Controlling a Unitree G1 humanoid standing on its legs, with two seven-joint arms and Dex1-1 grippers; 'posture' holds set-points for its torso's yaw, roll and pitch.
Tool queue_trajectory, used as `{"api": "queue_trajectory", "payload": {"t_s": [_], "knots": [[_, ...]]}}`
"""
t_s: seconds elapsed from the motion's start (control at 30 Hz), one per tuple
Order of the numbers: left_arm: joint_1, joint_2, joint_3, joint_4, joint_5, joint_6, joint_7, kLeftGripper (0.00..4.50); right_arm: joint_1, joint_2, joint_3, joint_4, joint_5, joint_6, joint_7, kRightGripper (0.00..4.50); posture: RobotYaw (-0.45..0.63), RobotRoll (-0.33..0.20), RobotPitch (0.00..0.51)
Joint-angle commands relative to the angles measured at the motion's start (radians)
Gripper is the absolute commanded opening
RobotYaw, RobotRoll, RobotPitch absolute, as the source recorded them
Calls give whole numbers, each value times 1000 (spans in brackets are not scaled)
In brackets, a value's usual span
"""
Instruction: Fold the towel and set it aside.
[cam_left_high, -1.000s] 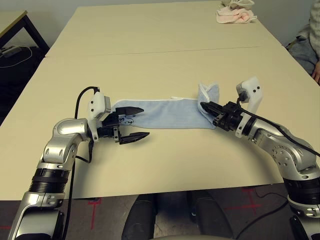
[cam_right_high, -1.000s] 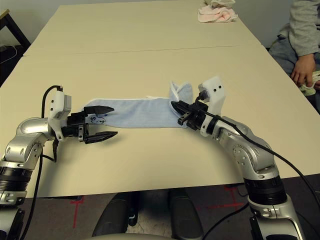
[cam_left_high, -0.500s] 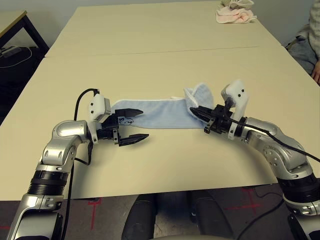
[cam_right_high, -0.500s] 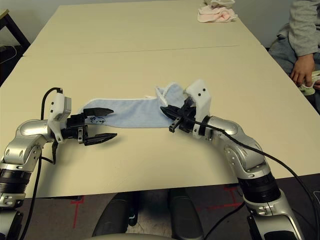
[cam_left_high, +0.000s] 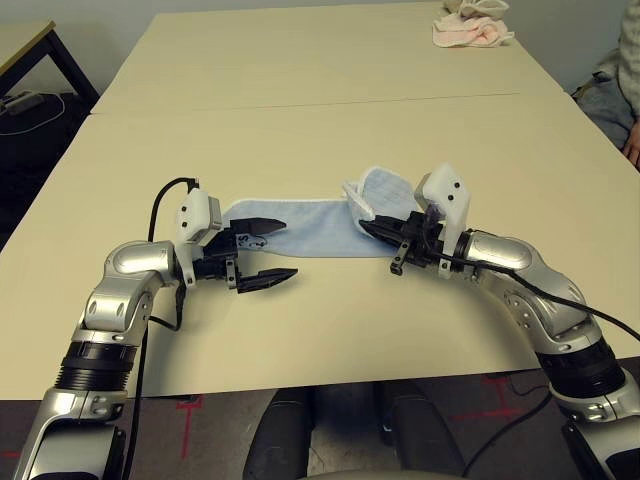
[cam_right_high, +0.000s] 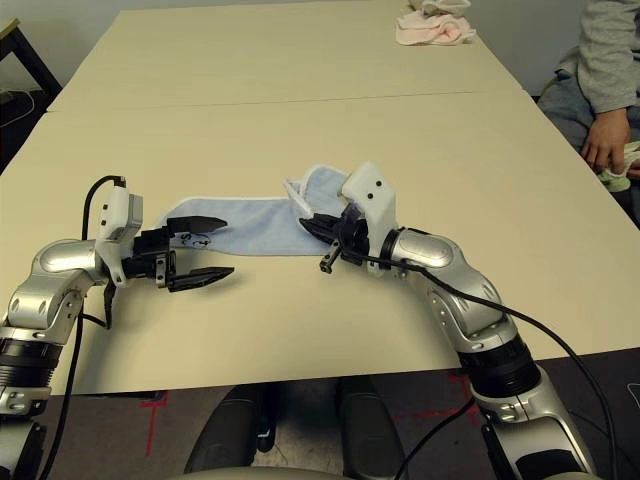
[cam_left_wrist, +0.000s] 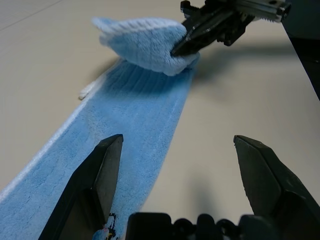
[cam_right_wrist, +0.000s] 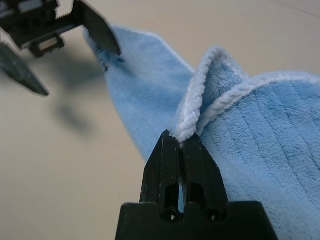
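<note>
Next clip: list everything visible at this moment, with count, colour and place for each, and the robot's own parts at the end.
towel: one, light blue with white edging, lying as a long strip mid-table between the arms, its right end lifted and folded back over the strip.
pink cloth: one, pink, bunched at the far right corner of the table.
table: one, beige, a seam running across it beyond the towel.
person: one, grey sleeve and a hand, seated past the table's right edge.
left hand: one, black fingers open, at the towel's left end, one finger over the cloth.
right hand: one, black fingers shut on the towel's lifted edge.
</note>
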Motion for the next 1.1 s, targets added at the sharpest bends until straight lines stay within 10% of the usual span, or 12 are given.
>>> {"api": "queue_trajectory", "payload": {"t_s": [0.03,0.9,1.1], "knots": [[13,10,-9,-15,4,7,-2,4500,-6,-2,18,12,-24,-24,22,28,69,0,157],[4,1,-15,9,11,-8,-7,4500,-77,35,136,74,-149,-17,112,28,68,0,160],[2,1,-17,15,13,-13,-9,4500,-93,37,148,74,-156,11,125,2039,67,0,159]]}}
